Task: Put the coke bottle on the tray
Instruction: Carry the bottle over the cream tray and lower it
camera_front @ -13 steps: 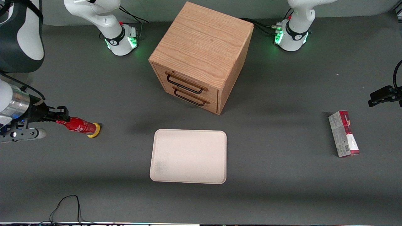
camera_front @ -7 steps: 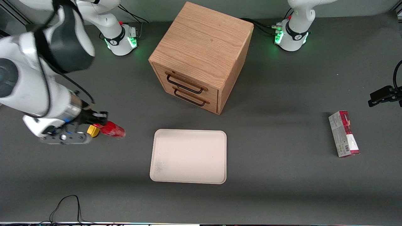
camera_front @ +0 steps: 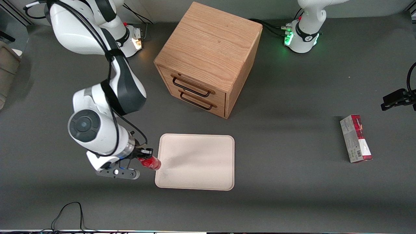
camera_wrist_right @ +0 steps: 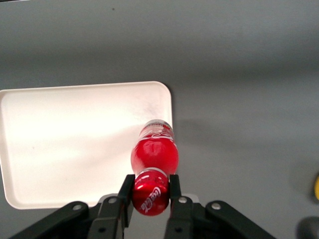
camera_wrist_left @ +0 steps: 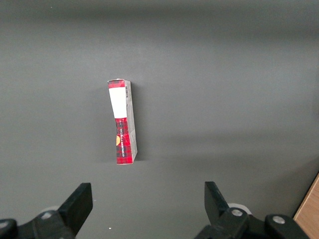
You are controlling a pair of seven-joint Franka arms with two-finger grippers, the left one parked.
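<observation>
Hanging over the tray's (camera_front: 195, 162) edge nearest the working arm, your coke bottle (camera_front: 150, 162) is off the table, gripped at the cap end by the gripper (camera_wrist_right: 150, 191), whose fingers (camera_wrist_right: 126, 191) pinch the cap from both sides. From the tray, you have the wooden drawer cabinet (camera_front: 208, 58) at twelve o'clock and the red-and-grey carton (camera_front: 356, 138) toward the parked arm's end.

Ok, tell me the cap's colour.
Red with white lettering; the cap shows best in the right wrist view.
</observation>
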